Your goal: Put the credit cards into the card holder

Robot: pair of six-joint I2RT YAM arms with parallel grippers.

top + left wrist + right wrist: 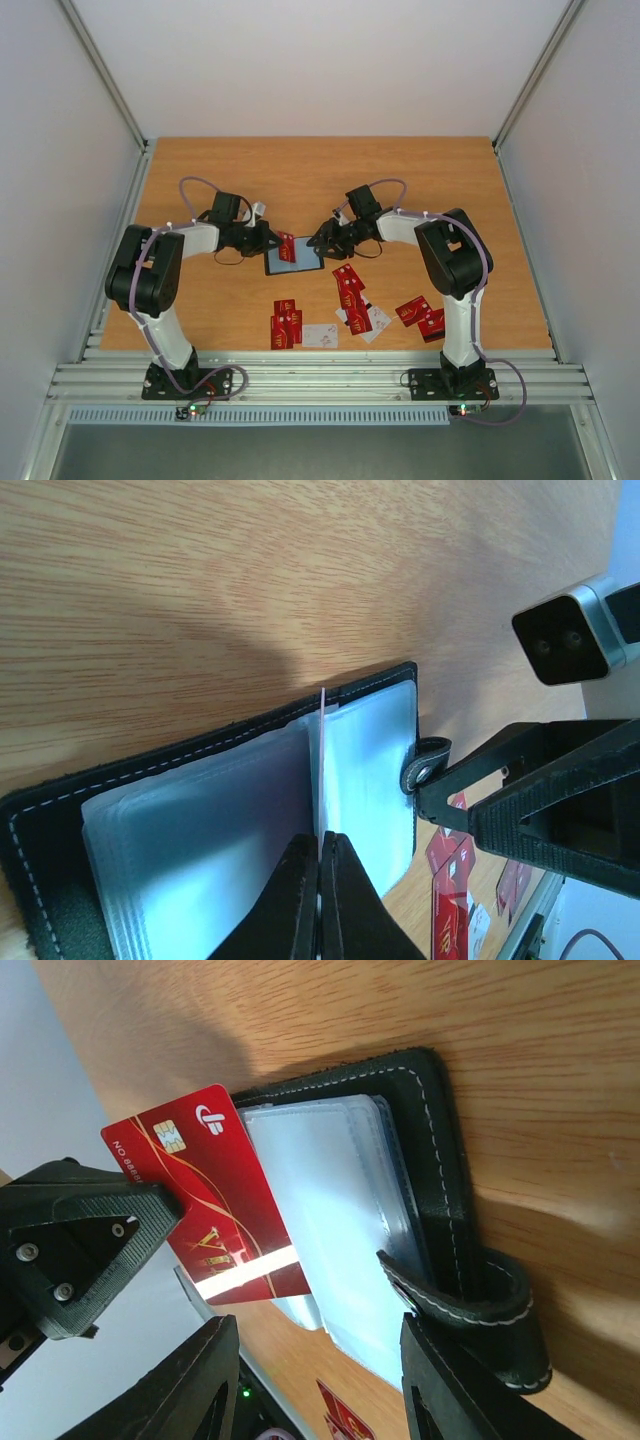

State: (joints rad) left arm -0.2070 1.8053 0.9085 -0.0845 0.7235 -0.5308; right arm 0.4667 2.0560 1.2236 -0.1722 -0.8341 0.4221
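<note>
The black card holder (300, 262) lies open on the table, its clear pockets (200, 830) facing up. My left gripper (320, 842) is shut on a red credit card (215, 1200), which shows edge-on as a thin pale line (322, 750) in the left wrist view. The card stands upright over the pockets (330, 1210), its long edge against them. My right gripper (320, 1385) is open at the holder's right edge, with one finger (455, 1390) against the snap tab (480, 1310). In the top view the left gripper (277, 241) and right gripper (322, 240) flank the holder.
Loose red credit cards lie near the front edge: a stack (286, 323), a pale card (320, 336), a group (350, 287) beside the holder, and more (421, 316) by the right arm's base. Metal rails (300, 375) border the table's front.
</note>
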